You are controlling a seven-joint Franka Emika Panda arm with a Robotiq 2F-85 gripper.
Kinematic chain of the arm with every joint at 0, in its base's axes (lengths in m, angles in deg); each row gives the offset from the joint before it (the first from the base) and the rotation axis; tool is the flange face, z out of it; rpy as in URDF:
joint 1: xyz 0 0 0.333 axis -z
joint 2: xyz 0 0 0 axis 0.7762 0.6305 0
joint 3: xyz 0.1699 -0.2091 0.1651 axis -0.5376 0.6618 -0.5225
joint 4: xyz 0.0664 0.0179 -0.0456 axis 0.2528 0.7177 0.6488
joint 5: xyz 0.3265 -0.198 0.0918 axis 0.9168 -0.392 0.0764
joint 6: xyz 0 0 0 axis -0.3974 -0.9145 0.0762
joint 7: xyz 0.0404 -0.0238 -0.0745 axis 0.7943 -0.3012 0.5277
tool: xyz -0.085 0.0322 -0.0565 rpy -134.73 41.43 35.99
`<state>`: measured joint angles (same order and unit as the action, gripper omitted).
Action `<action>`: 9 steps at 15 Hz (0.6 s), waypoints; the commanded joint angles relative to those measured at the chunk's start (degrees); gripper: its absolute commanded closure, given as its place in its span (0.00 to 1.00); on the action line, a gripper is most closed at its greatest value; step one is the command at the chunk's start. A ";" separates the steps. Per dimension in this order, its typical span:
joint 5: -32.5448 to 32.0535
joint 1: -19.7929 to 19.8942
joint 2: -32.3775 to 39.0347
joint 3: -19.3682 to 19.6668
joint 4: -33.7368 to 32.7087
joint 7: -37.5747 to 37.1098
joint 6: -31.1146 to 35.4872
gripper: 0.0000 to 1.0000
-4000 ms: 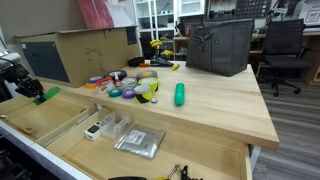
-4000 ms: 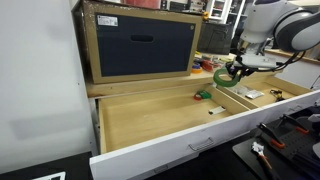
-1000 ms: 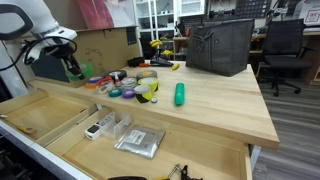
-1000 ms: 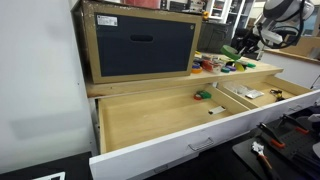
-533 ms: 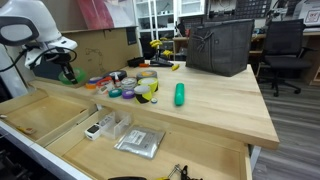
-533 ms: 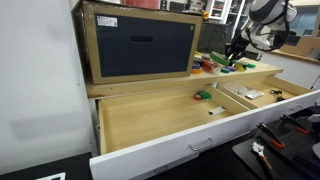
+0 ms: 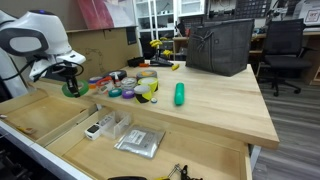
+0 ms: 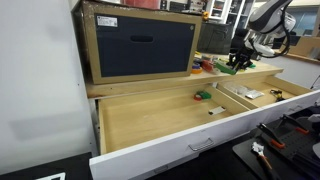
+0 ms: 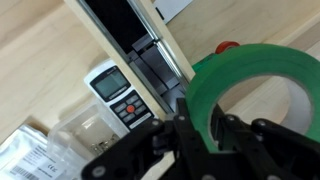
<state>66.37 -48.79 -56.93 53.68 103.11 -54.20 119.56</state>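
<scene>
My gripper (image 7: 69, 84) is shut on a green tape roll (image 7: 71, 89) and holds it above the left end of the wooden table, over the open drawer. In an exterior view the gripper (image 8: 243, 60) hangs over the drawer's far compartment. In the wrist view the green roll (image 9: 262, 62) is a big ring clamped edge-on between the black jaws (image 9: 199, 137). Below it lie a white handheld meter (image 9: 115, 91) with a screen and red button, and a clear plastic box (image 9: 84, 133).
A pile of coloured tape rolls (image 7: 128, 84) and a green cylinder (image 7: 180, 94) lie on the table. A cardboard box (image 7: 88, 49) and a dark bag (image 7: 220, 45) stand at the back. The open drawer (image 8: 160, 118) holds a small green item (image 8: 203, 96) and a bagged part (image 7: 139, 143).
The arm has moved sideways at the same height with the green tape roll still in the jaws. Nothing else has moved.
</scene>
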 commanded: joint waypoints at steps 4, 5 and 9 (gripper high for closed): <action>-7.71 0.70 0.02 -0.29 -4.15 -4.00 -2.11 0.94; -8.17 0.51 0.10 -0.58 -4.96 -4.20 -2.39 0.94; -7.50 -0.16 1.23 -1.64 -7.63 -3.98 -4.82 0.94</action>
<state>59.00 -48.54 -56.53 52.73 98.33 -57.20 118.32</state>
